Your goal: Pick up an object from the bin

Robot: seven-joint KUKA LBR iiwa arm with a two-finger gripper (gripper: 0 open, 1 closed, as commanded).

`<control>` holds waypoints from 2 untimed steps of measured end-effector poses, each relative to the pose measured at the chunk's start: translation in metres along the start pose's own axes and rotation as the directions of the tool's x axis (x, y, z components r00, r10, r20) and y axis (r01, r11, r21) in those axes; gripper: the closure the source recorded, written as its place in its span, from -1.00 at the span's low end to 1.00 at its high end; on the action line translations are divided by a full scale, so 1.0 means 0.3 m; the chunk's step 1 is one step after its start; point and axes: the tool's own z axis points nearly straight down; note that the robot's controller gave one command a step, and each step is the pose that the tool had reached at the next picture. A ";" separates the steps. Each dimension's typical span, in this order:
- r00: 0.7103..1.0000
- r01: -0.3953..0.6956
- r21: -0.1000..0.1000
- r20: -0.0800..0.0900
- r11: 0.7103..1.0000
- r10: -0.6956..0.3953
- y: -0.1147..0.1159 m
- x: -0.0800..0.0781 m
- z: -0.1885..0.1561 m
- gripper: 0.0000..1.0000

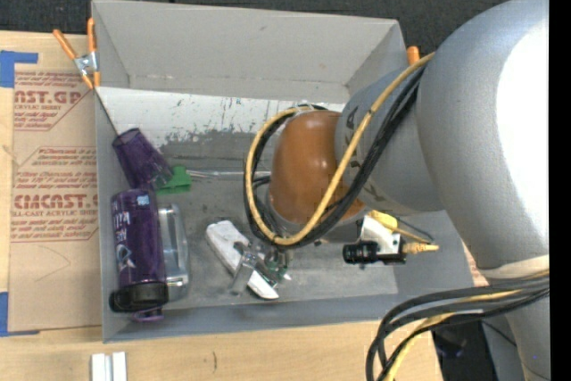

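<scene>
Fingertips (247,269) of your gripper (259,268) sit narrow, pinched on a white plastic piece (225,241). You'll find it low on the bin (241,40) floor near the front wall, between the purple bottle (136,250) and a small black-and-white gadget (379,244).

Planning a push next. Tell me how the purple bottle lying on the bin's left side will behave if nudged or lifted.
The purple bottle lies on its side and looks round, so a sideways nudge would probably roll it, though the left bin wall would stop it soon. Its body looks like smooth plastic: likely stiff, perhaps slippery in a grasp.
</scene>
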 end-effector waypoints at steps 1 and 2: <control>0.998 0.055 -0.007 0.012 0.998 -0.055 -0.004 -0.015 0.093 1.00; 0.998 0.055 -0.007 0.012 0.998 -0.055 -0.004 -0.015 0.093 1.00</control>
